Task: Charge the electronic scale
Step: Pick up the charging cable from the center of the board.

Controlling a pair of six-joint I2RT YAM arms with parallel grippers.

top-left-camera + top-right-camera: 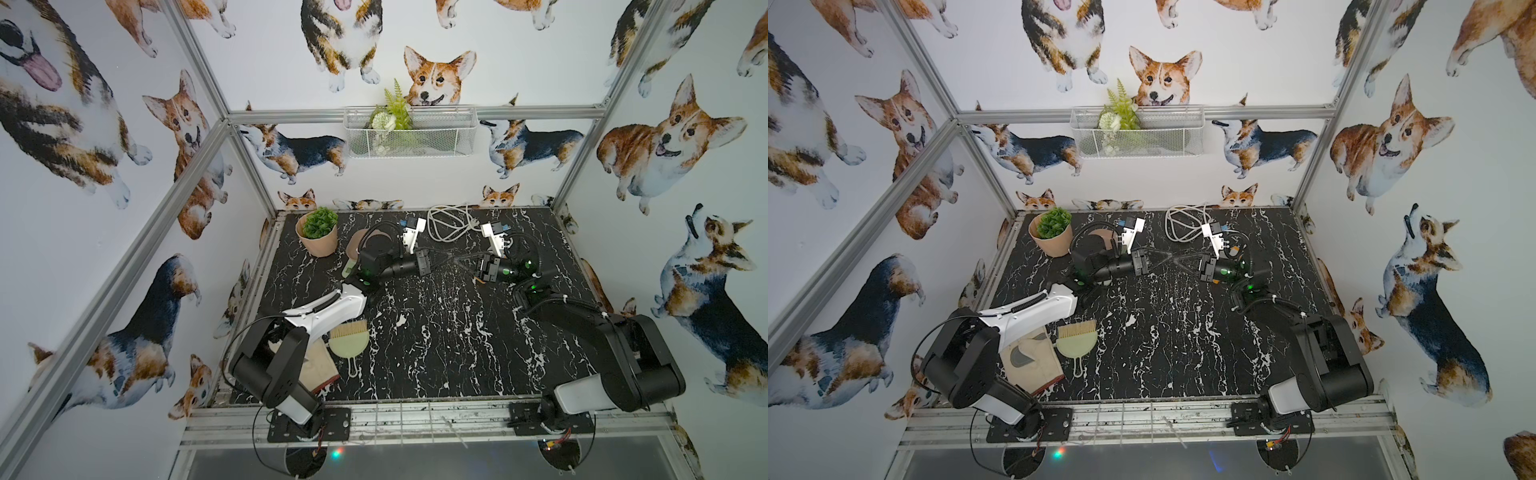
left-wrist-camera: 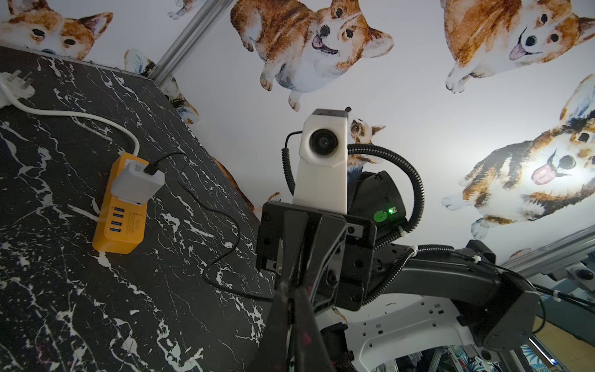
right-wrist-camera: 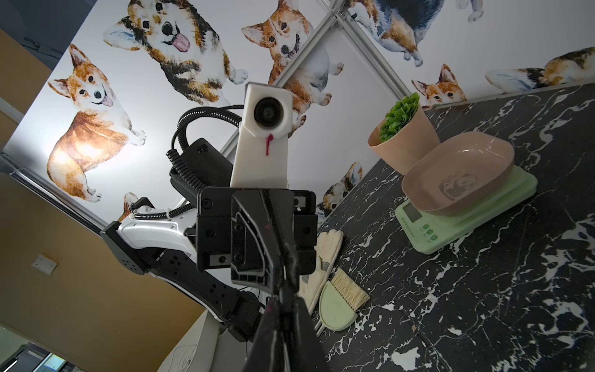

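Electronic scale, pale green under a pink panda tray, waits just beside the peach plant pot. Away from that pot, left claw seemingly pinches the thin black charging cable; right claw, also pinched shut, meets it tip to tip, probably for a handover.

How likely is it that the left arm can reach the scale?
Probably yes: the scale lies beside its wrist, nothing between. But the left gripper points away, so it must pull back and turn.
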